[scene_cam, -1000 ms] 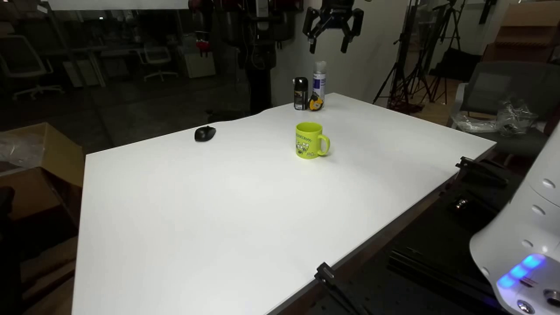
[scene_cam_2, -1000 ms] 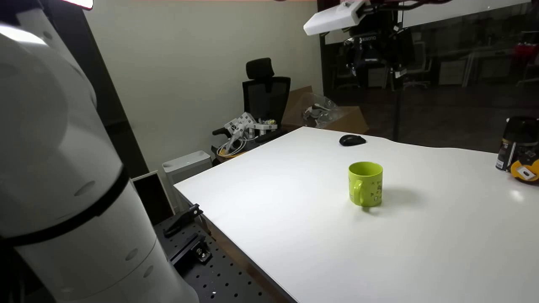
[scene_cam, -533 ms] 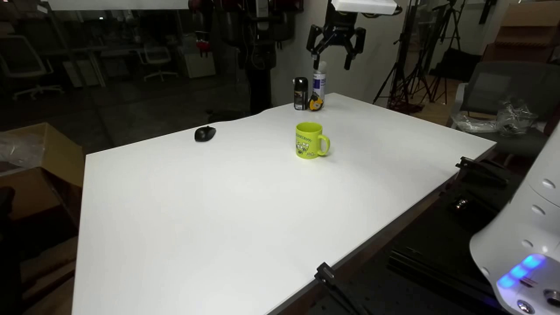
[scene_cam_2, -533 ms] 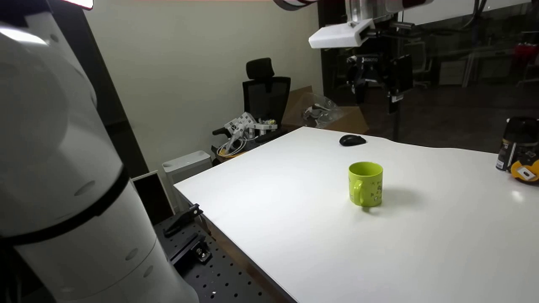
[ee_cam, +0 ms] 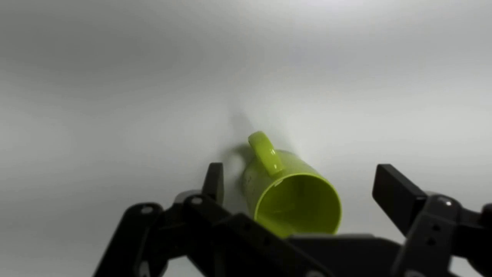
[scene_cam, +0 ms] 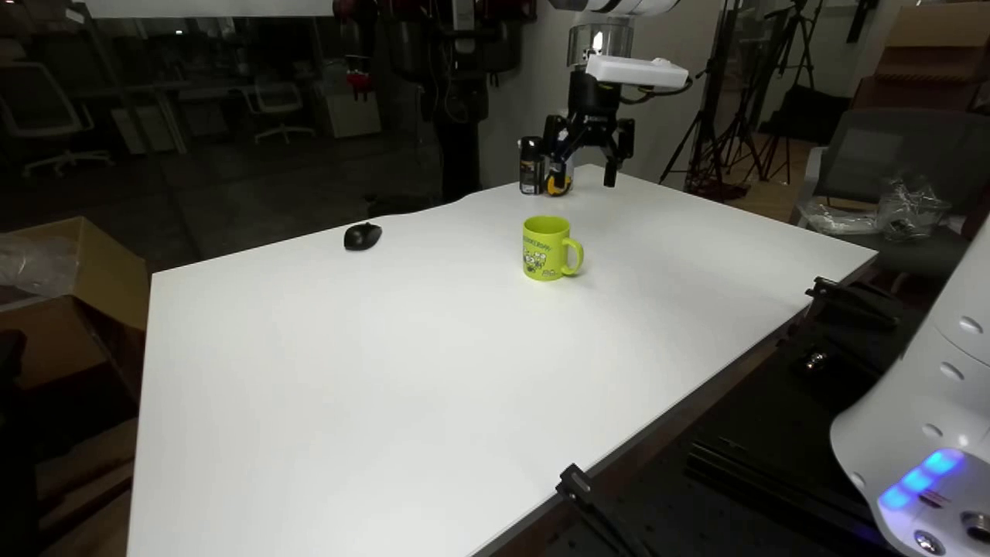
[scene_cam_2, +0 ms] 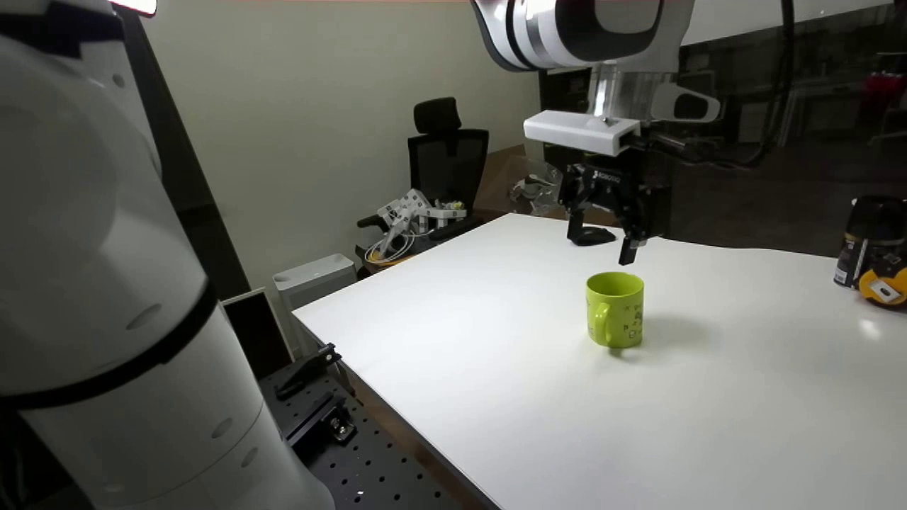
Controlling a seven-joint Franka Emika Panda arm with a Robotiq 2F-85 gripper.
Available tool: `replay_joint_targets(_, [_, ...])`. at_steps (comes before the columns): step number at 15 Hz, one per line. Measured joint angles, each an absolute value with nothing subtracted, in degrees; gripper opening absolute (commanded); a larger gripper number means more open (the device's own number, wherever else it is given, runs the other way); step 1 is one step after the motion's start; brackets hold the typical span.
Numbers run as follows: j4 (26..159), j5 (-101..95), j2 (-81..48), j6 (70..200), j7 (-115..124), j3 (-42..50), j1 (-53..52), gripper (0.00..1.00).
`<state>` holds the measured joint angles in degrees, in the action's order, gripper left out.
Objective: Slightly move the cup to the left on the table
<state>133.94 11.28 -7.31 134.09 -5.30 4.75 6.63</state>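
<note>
Claw (scene_cam: 584,179) gapes, holding nothing, above the worktop (scene_cam: 348,387) and apart from the upright cup (scene_cam: 544,249); an off-centre descent could strike and topple it.

Smooth glossy cup (scene_cam_2: 615,312), smooth sheeny table (scene_cam_2: 453,340), mostly matt hand (scene_cam: 585,182), cardboard box (scene_cam: 54,340).

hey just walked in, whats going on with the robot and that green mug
A robot gripper hovers open above a yellow-green mug standing upright on a white table. It holds nothing; in the wrist view the mug shows between its spread fingers. The job is to shift the mug slightly left, so the gripper will likely come down next.
</note>
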Motion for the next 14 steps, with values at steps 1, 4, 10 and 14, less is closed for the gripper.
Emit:
replay_joint_targets(1, [133.9, 10.4, -8.1, 133.5, -7.0, 4.6, 6.5, 1.00])
replay_joint_targets(4, [133.8, 8.9, -8.9, 132.8, -8.4, 4.6, 6.5, 1.00])
replay_joint_targets(10, [136.3, -7.6, -9.0, 139.4, -3.1, 4.9, 4.9, 1.00])
replay_joint_targets(14, [138.7, -19.3, -10.4, 145.8, 1.9, 5.1, 2.9, 1.00])
